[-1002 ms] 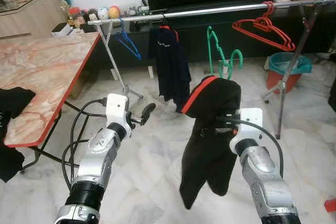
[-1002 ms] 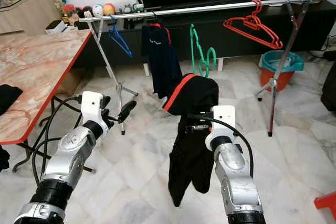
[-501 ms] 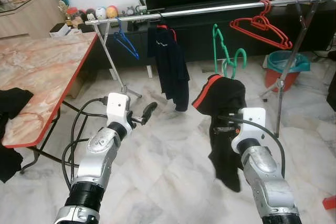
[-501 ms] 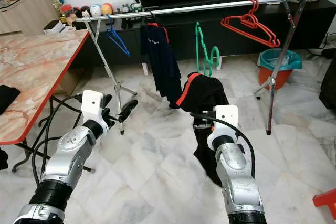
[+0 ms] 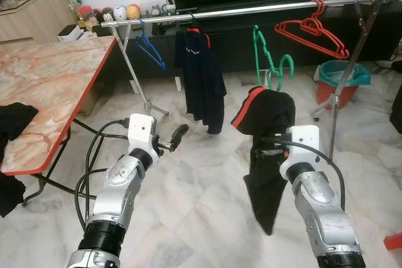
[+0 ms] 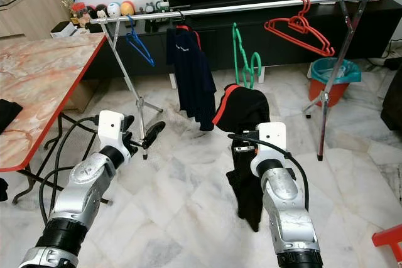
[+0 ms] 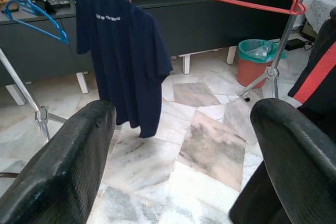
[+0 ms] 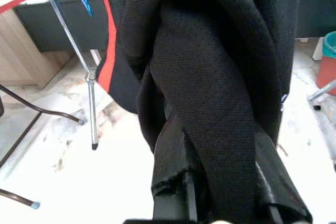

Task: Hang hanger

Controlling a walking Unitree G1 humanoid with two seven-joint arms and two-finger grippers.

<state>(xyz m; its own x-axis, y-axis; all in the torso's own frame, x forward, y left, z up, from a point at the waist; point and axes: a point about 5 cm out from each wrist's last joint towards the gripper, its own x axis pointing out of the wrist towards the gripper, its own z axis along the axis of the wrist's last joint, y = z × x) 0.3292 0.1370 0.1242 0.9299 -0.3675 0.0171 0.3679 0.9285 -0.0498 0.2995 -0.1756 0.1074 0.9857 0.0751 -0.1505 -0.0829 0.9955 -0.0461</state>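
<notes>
Up at 12 o'clock, the silver rail [image 5: 251,10] carries a blue hanger [image 5: 151,48], a dark shirt [image 5: 202,80] and a red hanger [image 5: 314,29]. Nearer, at about 2 o'clock, the right gripper [image 8: 220,182] has its fingers clamped on a black garment with red trim [image 5: 267,149], which droops toward the marble floor [image 5: 201,192]. At about 10 o'clock, the left gripper [image 7: 184,145] hovers with fingers [image 7: 63,166] spread wide, holding nothing. Off at 9 o'clock stands the marble counter [image 5: 50,86].
</notes>
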